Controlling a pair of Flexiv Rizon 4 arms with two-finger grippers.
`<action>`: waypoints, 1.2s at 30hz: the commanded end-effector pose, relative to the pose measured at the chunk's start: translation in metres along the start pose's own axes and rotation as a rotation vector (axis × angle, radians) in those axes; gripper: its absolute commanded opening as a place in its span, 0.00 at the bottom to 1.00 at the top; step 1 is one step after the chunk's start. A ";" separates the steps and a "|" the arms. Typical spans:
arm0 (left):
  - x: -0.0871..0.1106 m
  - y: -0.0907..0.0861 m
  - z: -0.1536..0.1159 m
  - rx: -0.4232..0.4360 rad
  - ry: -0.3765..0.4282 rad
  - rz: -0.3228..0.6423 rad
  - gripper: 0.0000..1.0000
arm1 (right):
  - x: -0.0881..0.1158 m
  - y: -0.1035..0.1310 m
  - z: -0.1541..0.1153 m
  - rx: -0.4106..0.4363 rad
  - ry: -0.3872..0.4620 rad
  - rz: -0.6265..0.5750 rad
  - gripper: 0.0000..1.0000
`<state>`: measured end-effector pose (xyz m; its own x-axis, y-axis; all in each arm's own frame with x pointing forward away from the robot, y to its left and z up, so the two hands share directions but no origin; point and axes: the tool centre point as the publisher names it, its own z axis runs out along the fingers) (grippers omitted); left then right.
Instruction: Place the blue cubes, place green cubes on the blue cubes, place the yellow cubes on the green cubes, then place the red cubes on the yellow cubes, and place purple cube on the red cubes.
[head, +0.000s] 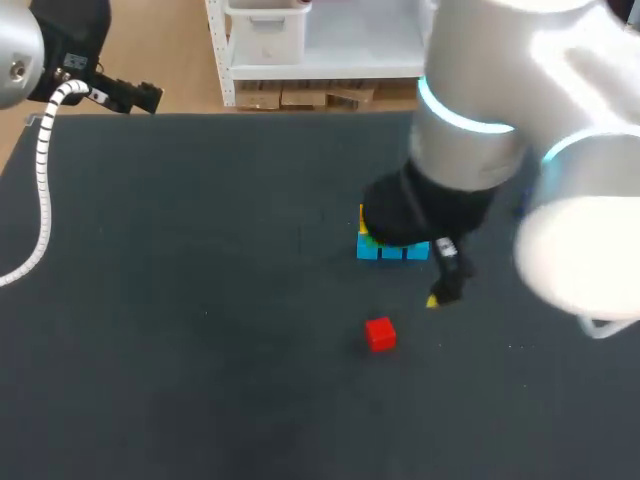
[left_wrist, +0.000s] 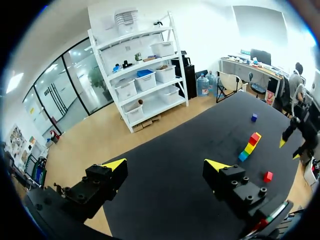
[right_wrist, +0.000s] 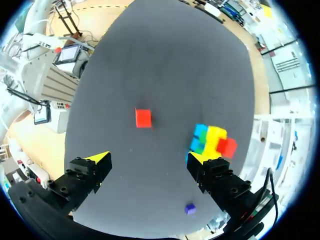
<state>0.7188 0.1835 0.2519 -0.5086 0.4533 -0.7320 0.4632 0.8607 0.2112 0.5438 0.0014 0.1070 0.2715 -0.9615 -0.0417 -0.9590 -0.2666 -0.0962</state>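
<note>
A stepped stack (right_wrist: 212, 140) of blue, green, yellow and red cubes stands on the black table; in the head view its blue base (head: 392, 250) and a sliver of green and yellow show under my right arm. One loose red cube (head: 380, 334) (right_wrist: 143, 118) lies nearer the front. My right gripper (right_wrist: 147, 157) hangs open above the table, with the loose red cube ahead of it and the stack beside one finger. One of its fingertips (head: 433, 300) shows in the head view. A small purple cube (right_wrist: 190, 209) (left_wrist: 254, 117) sits apart. My left gripper (left_wrist: 166, 165) is open and empty at the far left edge.
The black table (head: 200, 300) stretches wide and bare to the left of the stack. My right arm's bulky wrist (head: 460, 150) looms over the stack and hides most of its upper cubes from the head view.
</note>
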 end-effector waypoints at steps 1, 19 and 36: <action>0.000 0.001 0.001 0.003 -0.002 0.000 1.00 | -0.025 -0.010 0.021 -0.121 -0.001 -0.011 1.00; 0.000 0.001 0.001 0.003 -0.002 0.000 1.00 | -0.020 0.003 0.080 -0.249 0.015 0.084 1.00; 0.000 0.001 0.001 0.003 -0.002 0.000 1.00 | -0.020 0.011 0.097 -0.251 -0.012 0.087 1.00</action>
<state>0.7189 0.1833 0.2520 -0.5088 0.4535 -0.7318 0.4632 0.8607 0.2114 0.5375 0.0245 0.0140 0.1869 -0.9814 -0.0449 -0.9680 -0.1917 0.1616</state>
